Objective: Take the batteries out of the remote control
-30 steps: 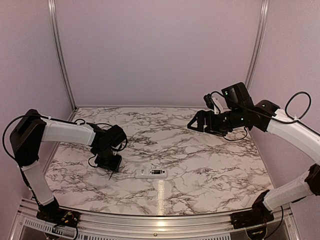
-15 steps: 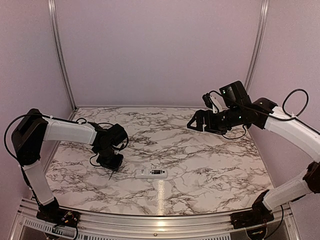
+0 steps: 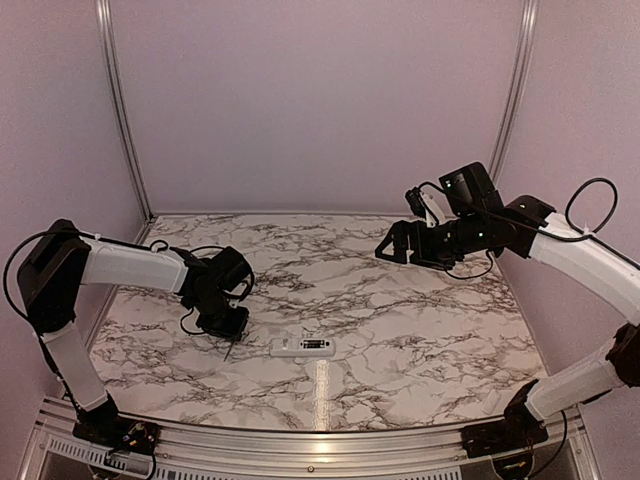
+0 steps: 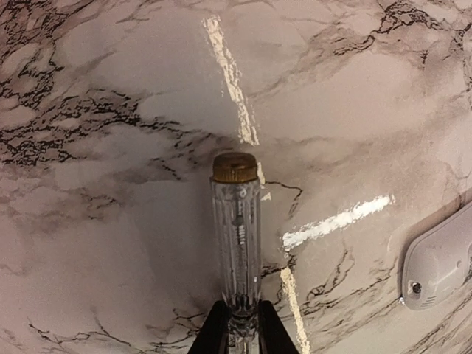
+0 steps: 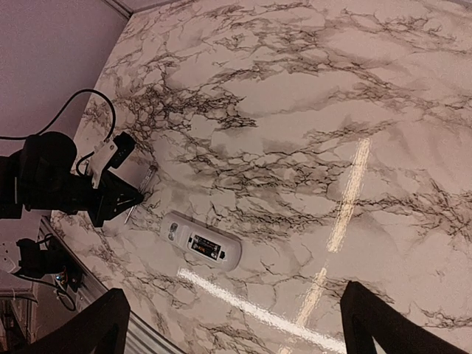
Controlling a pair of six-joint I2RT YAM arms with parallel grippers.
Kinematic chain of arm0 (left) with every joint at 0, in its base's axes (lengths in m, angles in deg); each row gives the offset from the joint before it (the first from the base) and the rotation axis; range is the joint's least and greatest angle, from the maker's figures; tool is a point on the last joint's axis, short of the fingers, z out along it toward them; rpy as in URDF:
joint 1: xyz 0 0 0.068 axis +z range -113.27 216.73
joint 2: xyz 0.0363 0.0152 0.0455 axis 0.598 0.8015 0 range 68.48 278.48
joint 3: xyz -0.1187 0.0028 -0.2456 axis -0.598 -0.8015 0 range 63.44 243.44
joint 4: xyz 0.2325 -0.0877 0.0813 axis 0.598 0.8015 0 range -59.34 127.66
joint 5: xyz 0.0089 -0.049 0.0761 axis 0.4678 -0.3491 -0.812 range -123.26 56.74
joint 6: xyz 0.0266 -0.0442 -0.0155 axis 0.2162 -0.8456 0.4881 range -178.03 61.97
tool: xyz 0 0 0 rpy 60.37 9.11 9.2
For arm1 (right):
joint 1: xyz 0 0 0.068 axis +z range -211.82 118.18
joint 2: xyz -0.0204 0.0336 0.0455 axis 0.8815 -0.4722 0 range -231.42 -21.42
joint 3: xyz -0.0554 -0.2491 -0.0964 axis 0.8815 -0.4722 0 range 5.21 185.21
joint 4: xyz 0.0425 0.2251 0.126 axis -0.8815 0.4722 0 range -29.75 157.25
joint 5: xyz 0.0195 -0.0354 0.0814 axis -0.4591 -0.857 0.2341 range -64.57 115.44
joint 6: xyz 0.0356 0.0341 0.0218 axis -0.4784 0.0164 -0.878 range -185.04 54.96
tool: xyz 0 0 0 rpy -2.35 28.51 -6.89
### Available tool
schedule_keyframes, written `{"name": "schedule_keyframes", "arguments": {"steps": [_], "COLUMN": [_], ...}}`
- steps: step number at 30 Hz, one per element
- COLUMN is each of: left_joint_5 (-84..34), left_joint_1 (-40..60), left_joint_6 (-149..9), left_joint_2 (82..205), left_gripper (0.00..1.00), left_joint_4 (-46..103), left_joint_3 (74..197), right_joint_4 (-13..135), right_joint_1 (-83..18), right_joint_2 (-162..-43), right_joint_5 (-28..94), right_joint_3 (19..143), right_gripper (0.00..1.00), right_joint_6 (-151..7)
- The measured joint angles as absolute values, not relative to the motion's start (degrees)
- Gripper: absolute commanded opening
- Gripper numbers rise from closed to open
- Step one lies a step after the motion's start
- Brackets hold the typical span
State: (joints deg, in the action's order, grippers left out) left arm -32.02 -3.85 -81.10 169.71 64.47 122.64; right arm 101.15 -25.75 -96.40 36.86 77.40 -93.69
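The white remote control (image 3: pixel 303 347) (image 5: pixel 200 241) lies flat near the table's front, its back face up and its compartment uncovered. Dark batteries (image 5: pixel 206 245) sit inside it. My left gripper (image 3: pixel 224 326) (image 4: pixel 241 318) is just left of the remote and is shut on a clear-handled screwdriver (image 4: pixel 237 228) with a brass cap; its thin shaft (image 3: pixel 229 350) points along the marble toward the table's front. One end of the remote (image 4: pixel 439 262) shows at the right edge of the left wrist view. My right gripper (image 3: pixel 390 247) (image 5: pixel 234 291) hangs open high above the table's right rear, holding nothing.
The marble table top (image 3: pixel 400 320) carries only the remote. A metal rail (image 3: pixel 320 440) runs along the near edge, and pale walls close the back and sides. Cables trail from both wrists.
The left jaws have closed on the screwdriver, and the gripper has shifted slightly toward the remote. The right arm has barely moved.
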Motion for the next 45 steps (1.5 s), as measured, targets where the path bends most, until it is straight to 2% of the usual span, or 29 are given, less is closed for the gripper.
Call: {"name": "schedule_keyframes", "arguments": {"steps": [8,20,29,37,45], "left_joint_5": [-28.9,-24.4,-19.3,-16.7,-16.4], "left_joint_1": [-3.9,-8.4,-12.2,-16.3,-18.7], "left_joint_6": [-81.1,-77.9,-74.7,-71.2,-68.6], "left_joint_2": [166.5,154.0,154.4,159.4,162.5], "left_gripper": [0.12,0.12,0.11,0.12,0.12], "left_joint_4": [63.6,60.1,58.8,58.3,58.4], "left_joint_3": [120.4,120.6,125.9,134.2,138.6], "right_joint_4": [101.1,99.1,96.5,94.6,89.9], "right_joint_1": [-25.7,-25.7,-25.7,-25.7,-25.5], "right_joint_2": [-96.4,-96.4,-99.3,-102.5,-103.7], "right_joint_5": [37.1,41.2,49.3,59.3,66.6], "right_joint_3": [77.4,75.8,75.3,73.5,68.3], "right_gripper": [0.98,0.98,0.98,0.98,0.98], "right_joint_6": [-93.7,-93.9,-94.6,-95.6,-99.7]}}
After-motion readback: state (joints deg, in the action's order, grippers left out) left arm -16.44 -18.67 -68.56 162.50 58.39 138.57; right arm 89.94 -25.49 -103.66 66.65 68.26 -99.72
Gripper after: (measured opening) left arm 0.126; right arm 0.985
